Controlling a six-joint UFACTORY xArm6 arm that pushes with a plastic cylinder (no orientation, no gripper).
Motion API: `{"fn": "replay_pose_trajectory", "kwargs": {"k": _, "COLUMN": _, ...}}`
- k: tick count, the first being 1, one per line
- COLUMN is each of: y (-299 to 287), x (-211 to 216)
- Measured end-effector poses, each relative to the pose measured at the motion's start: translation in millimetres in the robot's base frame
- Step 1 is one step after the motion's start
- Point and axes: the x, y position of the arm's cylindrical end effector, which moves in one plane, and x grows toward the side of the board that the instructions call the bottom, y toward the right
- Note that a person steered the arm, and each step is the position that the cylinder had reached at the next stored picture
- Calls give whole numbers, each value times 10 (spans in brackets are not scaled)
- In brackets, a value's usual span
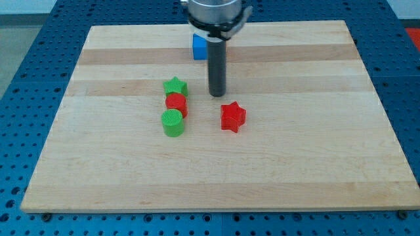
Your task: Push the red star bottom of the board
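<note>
The red star [232, 117] lies near the middle of the wooden board [315, 164]. My tip [217, 94] rests on the board just above the star and a little to its left, a small gap apart from it. The dark rod rises from the tip to the arm's mount at the view's top.
To the star's left stand a green star [175, 86], a red cylinder [176, 103] and a green cylinder [172, 122] in a close column. A blue block [199, 46] sits near the top edge, partly hidden behind the rod. A blue pegboard table surrounds the board.
</note>
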Motion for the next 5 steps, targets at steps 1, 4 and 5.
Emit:
{"fn": "replay_pose_trajectory", "kwargs": {"k": 1, "y": 300, "x": 537}}
{"fn": "replay_pose_trajectory", "kwargs": {"k": 4, "y": 26, "x": 852}}
{"fn": "replay_pose_trajectory", "kwargs": {"k": 5, "y": 386, "x": 810}}
